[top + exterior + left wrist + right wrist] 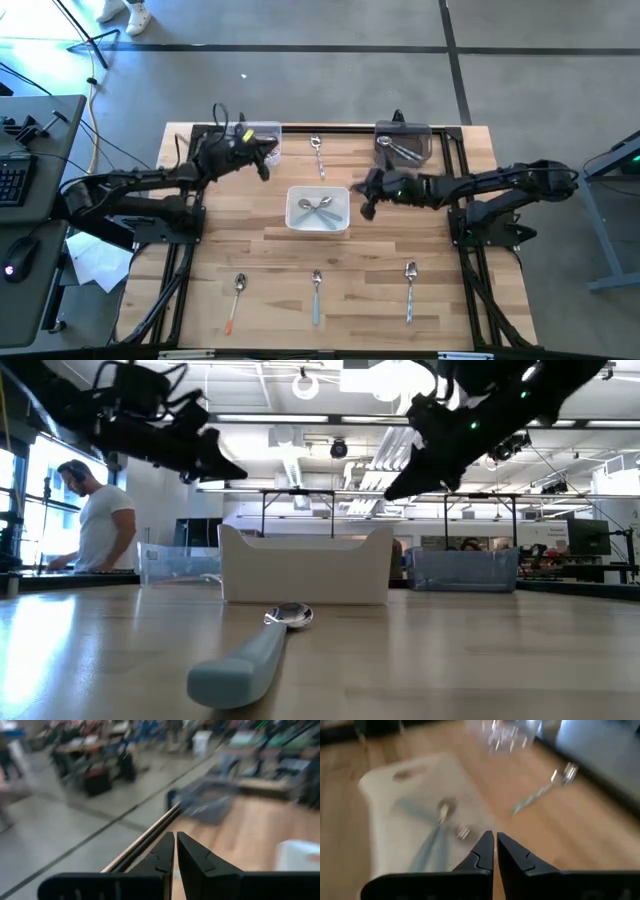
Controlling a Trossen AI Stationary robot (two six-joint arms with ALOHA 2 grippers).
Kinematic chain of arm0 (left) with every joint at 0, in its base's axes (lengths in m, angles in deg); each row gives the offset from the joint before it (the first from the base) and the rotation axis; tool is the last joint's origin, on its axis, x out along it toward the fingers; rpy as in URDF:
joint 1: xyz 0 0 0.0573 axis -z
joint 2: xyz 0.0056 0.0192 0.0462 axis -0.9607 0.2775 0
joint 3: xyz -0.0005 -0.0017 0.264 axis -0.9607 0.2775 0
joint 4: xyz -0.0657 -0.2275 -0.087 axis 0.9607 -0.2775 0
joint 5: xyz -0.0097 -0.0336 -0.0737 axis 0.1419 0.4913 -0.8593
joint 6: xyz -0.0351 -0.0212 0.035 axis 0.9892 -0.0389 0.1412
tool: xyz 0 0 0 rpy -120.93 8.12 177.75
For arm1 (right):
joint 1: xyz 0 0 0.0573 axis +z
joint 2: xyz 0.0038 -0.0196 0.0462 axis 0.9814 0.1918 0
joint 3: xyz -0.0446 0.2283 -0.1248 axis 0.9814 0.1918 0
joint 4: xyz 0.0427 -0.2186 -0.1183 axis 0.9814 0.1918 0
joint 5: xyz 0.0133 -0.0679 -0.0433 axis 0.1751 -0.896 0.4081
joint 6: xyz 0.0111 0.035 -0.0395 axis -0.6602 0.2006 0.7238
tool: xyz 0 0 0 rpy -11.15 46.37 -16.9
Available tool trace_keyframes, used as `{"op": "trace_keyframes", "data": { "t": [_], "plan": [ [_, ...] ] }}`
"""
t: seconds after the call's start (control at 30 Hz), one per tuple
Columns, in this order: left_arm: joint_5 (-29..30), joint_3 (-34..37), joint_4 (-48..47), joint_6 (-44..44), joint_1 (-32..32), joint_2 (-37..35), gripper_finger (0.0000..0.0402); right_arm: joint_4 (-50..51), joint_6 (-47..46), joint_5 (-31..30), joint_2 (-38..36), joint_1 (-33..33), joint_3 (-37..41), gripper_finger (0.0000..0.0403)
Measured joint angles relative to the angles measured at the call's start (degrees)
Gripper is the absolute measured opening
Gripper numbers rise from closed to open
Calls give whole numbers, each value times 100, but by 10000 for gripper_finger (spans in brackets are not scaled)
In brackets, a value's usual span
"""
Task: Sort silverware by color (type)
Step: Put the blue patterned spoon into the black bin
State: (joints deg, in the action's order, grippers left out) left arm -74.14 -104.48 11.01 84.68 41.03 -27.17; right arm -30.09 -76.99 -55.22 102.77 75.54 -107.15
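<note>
Three spoons lie in a row along the near edge of the bench (250,240): an orange-handled spoon (236,300), a light blue spoon (316,295) in the middle, and a silver spoon (410,290) on the right; the blue one fills the foreground of the low view. Farther in, at the bench's middle, a white bin (318,210) holds two blue-handled spoons (320,206), crossed in the bottom. Just beside its right wall hovers the right gripper (366,205), fingers (485,851) pressed together and holding nothing. Beyond the bin, a patterned-handled spoon (318,155) lies loose between the two far containers; the clear bin (262,135) at the far left corner and the clear bin at far right (403,142), which holds what looks like silver cutlery. The left gripper (262,165) hangs near the far-left bin, fingers (165,855) likewise together and empty.

Judging by this layout, both arms stand between picks; four spoons are unsorted. To do the next pick well, each arm should take the spoon on its own side and open its fingers fully before descending; straddle the handle across its width, near the middle; close only once the tips touch the wood. The near blue spoon belongs in the white bin; release low so it does not bounce out.
</note>
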Motion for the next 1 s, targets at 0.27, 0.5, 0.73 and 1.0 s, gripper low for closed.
{"op": "trace_keyframes", "data": {
  "t": [0.27,0.5,0.73,1.0],
  "plan": [
    [-197,776,1618,415,527,-15,12,3650,-3775,-180,128,1657,-1331,27],
    [-92,884,1909,489,820,-13,12,5713,-7196,1041,649,2916,-2253,102],
    [-79,884,2034,483,1003,-13,12,5771,-9329,2231,1172,3632,-2168,183],
    [-77,884,2030,452,1079,-13,12,5285,-10001,2851,1584,3694,-1764,178]
  ]
}}
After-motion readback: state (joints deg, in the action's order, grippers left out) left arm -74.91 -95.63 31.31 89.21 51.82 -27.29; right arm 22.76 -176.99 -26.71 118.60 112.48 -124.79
